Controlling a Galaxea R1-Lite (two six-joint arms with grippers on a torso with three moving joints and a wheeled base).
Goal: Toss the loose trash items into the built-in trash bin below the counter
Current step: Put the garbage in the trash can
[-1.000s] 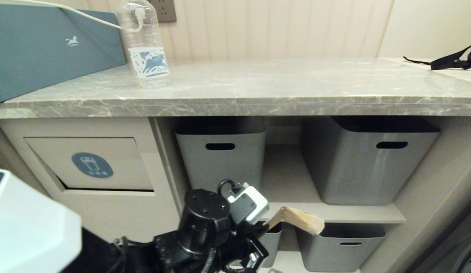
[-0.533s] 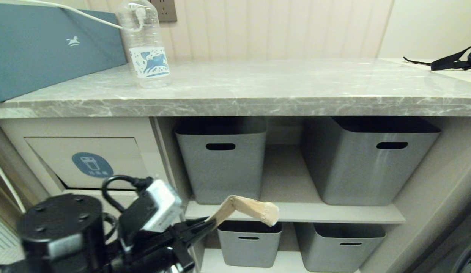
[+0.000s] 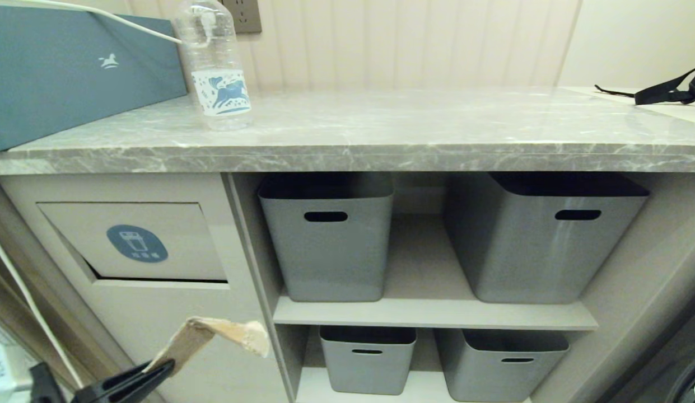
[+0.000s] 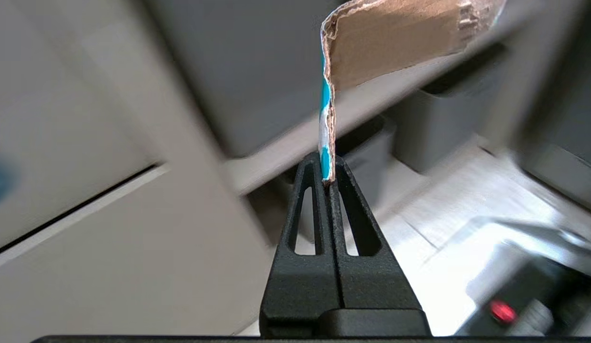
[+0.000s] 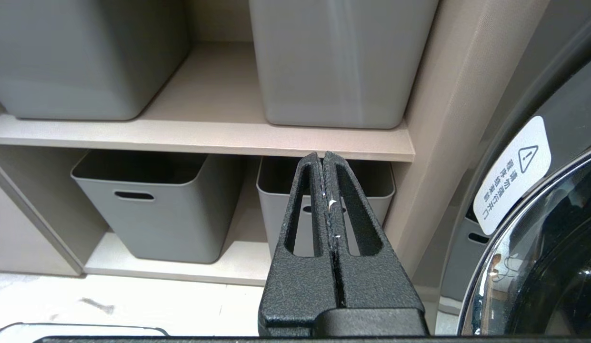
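My left gripper is shut on a tan folded cardboard scrap. It holds the scrap low in front of the beige trash bin cabinet, below the tilting flap with its blue sticker. A clear water bottle with a blue horse label stands upright on the grey marble counter at the far left. My right gripper is shut on nothing, parked low before the lower shelves; it does not show in the head view.
Grey tubs fill the open shelves right of the bin, with smaller ones below. A large blue box sits on the counter's left end, a black strap at the far right. A round appliance door stands beside my right gripper.
My left arm has swung left and up, carrying the scrap from in front of the shelves to in front of the bin cabinet. Most of the arm has moved out of the head view.
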